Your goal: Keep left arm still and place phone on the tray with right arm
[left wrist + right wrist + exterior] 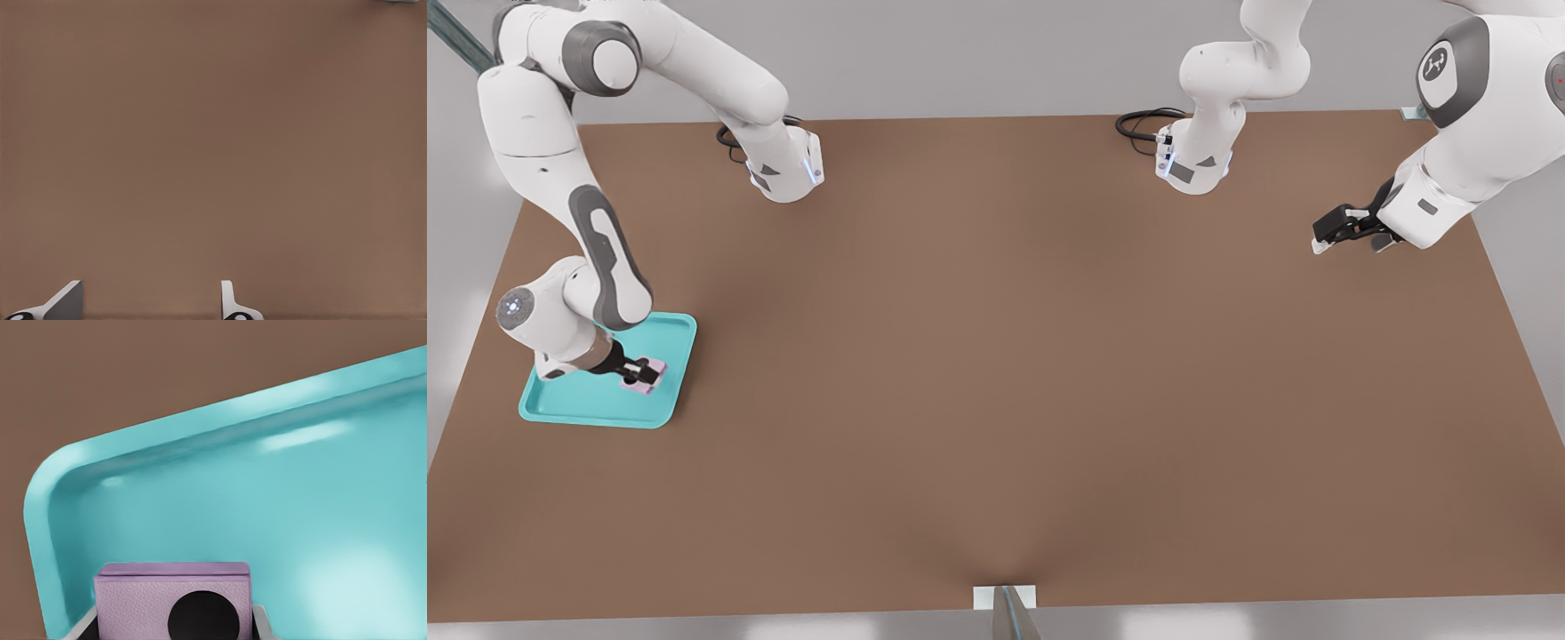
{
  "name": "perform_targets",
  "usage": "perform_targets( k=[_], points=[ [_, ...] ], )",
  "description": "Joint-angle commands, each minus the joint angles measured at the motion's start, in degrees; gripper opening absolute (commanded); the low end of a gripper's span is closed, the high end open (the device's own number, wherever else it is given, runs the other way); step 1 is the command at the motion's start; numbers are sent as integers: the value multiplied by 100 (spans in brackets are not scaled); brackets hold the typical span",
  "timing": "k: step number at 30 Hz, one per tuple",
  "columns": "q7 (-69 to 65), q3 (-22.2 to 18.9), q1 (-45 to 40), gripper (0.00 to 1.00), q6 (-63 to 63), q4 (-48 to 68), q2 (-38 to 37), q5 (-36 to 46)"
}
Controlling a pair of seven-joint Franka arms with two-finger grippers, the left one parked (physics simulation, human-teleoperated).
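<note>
the scene is evenly and softly lit from above. pale glare patches are seen on the tray [200, 487] floor in the right wrist view. soft shadows are cast on the table [1049, 356]. slight blur is noted throughout.

Lilac phone [172, 599] (black lens), turquoise tray [678, 331]

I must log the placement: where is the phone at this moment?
The phone is over the tray, near its edge on the front view's right, at the front view's lower left, between the fingers of the gripper.
</note>
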Motion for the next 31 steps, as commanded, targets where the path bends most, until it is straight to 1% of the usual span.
perform_targets(
  k=[1, 2, 3, 6, 7, 8, 9, 10, 12, 13, 14, 16, 17, 18, 19, 20, 23, 25, 27, 31],
  points=[
    [-2032, -15, -132, 74, 72, 72, 195, -127],
    [-2032, -6, -185, 76, 72, 169, 336, -197],
    [-2023, -6, -185, 100, 63, 186, 336, -197],
    [-2006, 37, -168, 100, 10, 380, 275, -197],
    [-1988, 90, -168, 100, -25, 397, 108, -197],
    [-1935, 178, -106, 100, -725, 721, -217, -189],
    [-1900, 363, -97, 100, -1895, 1591, -235, -180],
    [-1830, 661, -62, 100, -2810, 2488, -226, -171],
    [-1067, 1486, -44, 100, -3768, 3296, -235, -355],
    [-321, 2162, -18, 100, -3997, 3499, -244, -1161],
    [340, 2673, -36, 100, -4138, 3553, -244, -1612],
    [1255, 3430, -80, 100, -4138, 3509, -244, -1604],
    [1264, 3299, 218, 100, -4287, 3465, -752, -1542],
    [1176, 1737, 1561, 100, -4402, 3324, -1429, -1035],
    [790, -109, 2976, 100, -4823, 3175, -2019, -13],
    [622, -1735, 4462, 100, -5087, 3175, -2309, 4],
    [570, -1641, 4473, 100, -5149, 3183, -2502, 5],
    [351, -1553, 4473, 100, -5246, 2902, -2819, 13],
    [306, -1474, 4473, 100, -5228, 2797, -2775, 13],
    [288, -1483, 4473, 100, -5131, 2823, -2678, 5]
  ],
)
